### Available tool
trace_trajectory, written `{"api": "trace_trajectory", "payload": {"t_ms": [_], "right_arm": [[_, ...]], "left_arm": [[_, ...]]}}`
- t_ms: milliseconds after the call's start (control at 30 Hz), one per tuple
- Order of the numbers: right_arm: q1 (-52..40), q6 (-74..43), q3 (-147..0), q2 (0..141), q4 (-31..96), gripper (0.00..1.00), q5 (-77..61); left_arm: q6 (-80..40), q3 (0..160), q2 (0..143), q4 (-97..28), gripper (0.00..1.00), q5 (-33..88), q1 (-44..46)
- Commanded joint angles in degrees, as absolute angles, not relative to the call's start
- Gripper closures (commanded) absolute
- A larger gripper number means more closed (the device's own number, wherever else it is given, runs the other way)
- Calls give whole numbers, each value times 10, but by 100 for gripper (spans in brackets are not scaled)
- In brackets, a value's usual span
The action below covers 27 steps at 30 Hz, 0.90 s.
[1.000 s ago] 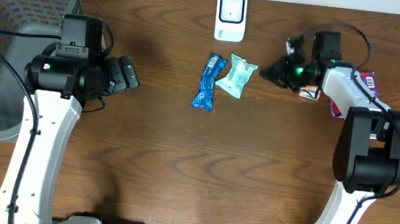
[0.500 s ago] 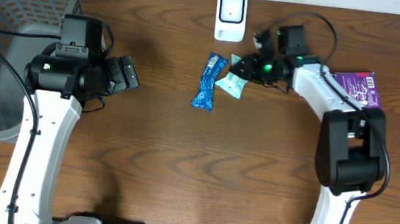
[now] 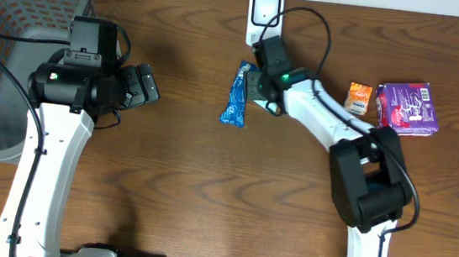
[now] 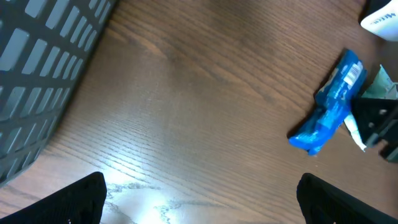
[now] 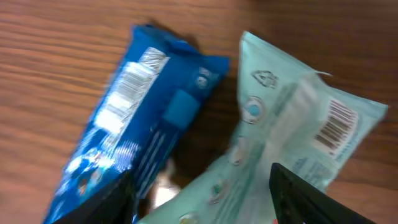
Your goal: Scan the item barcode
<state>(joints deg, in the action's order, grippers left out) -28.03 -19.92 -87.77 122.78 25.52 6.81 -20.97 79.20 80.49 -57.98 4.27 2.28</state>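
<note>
Grey basket [image 3: 21, 7] left — blue packet [image 3: 237, 95], mint packet [image 5: 292, 143] on table [image 3: 206, 194].

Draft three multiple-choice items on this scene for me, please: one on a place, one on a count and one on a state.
1. Where does the blue packet lie?
A. in the basket
B. on the table beside the mint packet
C. held in the air

2. How many goods show on the table from overhead?
A. two
B. three
C. four

3. How do the right fingers stand?
A. spread open over the mint packet
B. shut on the blue packet
C. shut on nothing

Key:
1 B: the right wrist view shows the two packets lying side by side on the wood.
2 C: the blue packet, mint packet, orange packet and purple box make four.
3 A: the two fingers sit far apart, with the mint packet between them.
</note>
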Motion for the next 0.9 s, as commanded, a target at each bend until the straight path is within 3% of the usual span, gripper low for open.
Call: {"api": "trace_trajectory", "payload": {"t_ms": [0, 367, 567, 867], "right_arm": [[-279, -197, -884, 1264, 269, 36, 152], [-268, -192, -884, 1270, 342, 40, 211], [-268, -170, -894, 1268, 379, 50, 212], [-291, -92, -949, 1233, 393, 46, 313]], "left_arm": [[-211, 795, 807, -580, 2, 36, 22], [-211, 795, 807, -580, 2, 36, 22], [-211, 795, 807, -580, 2, 36, 22], [-211, 795, 807, -580, 2, 36, 22]]}}
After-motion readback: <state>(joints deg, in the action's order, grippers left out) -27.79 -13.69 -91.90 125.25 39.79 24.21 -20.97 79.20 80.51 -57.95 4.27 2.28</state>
